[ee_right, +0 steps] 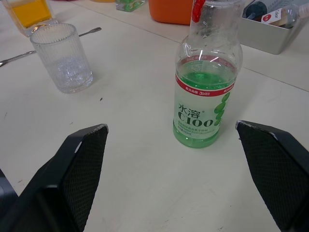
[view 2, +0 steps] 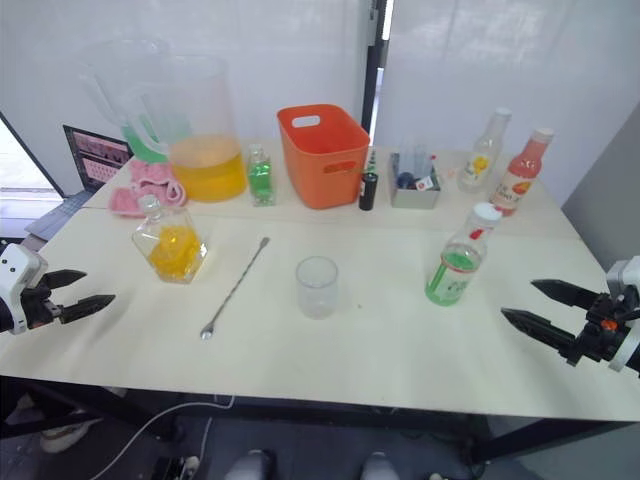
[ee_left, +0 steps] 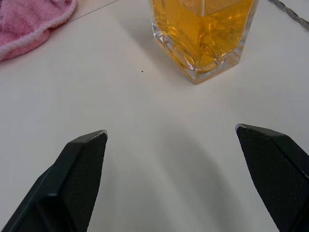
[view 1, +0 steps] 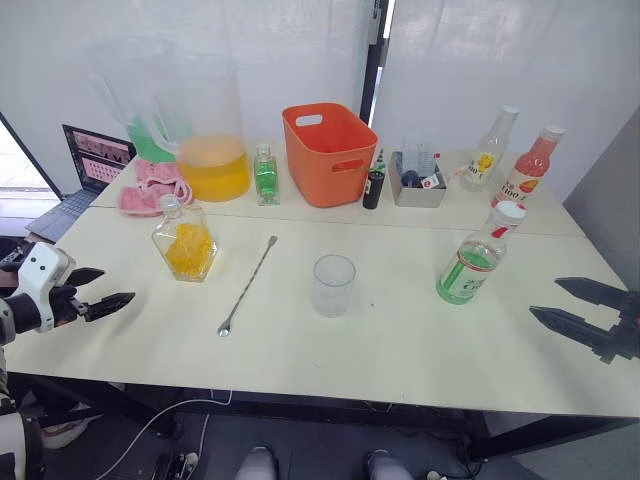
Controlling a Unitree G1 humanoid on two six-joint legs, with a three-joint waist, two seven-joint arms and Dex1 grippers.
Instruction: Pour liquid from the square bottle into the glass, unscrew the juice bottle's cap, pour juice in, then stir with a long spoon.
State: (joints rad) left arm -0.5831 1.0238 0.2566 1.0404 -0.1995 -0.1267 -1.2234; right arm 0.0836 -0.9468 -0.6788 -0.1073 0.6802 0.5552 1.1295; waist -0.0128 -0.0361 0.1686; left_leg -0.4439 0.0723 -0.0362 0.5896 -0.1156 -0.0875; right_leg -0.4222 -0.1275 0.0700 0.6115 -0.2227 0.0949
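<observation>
Square clear-glass bottle of amber liquid [view 1: 185,245] stands upright on the left part of the pale bench [view 1: 400,360], stopper on. Our left hand [view 1: 100,292] hovers just off the bench's left edge, black fingers spread wide and empty, pointing at the bottle's base in the left wrist view. The bottle lies ahead and inward of that hand, near but apart; the left arm is clearly the nearer one.

Long metal stirring spoon [view 1: 247,287] lies flat, its long axis running diagonally, bowl toward us. Empty ribbed clear glass [view 1: 333,284] sits mid-bench. Clear plastic juice bottle with green liquid and white cap [view 1: 478,256] stands right of centre, cap on.

Our right hand [view 2: 545,312] waits fairly high at the right edge, fingers wide, empty, aimed at the juice bottle.

Nothing poured yet, we judge.
</observation>
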